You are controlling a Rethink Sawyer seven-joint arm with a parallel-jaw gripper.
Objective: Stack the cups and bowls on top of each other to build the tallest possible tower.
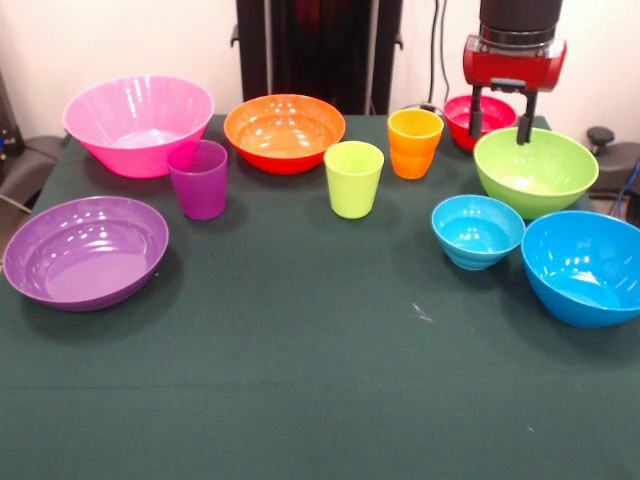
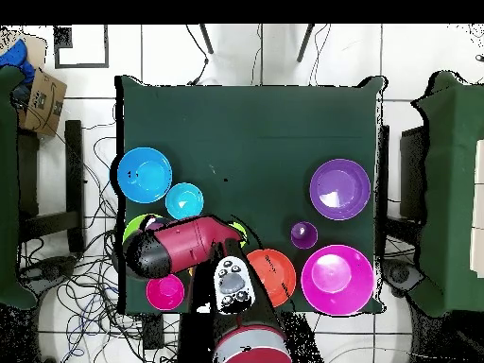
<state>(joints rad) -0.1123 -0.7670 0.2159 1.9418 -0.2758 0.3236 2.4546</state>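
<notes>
My gripper is open and empty. It hangs at the back right, above the small red bowl and the far rim of the lime green bowl. The orange cup, lime green cup and purple cup stand upright and apart. The orange bowl and big pink bowl sit along the back. The shallow purple bowl is at the left. The small light blue bowl and big blue bowl are at the right. Nothing is stacked.
The dark green cloth-covered table holds everything. In the overhead view the red arm covers the orange cup and most of the lime green bowl. Chairs and cables surround the table.
</notes>
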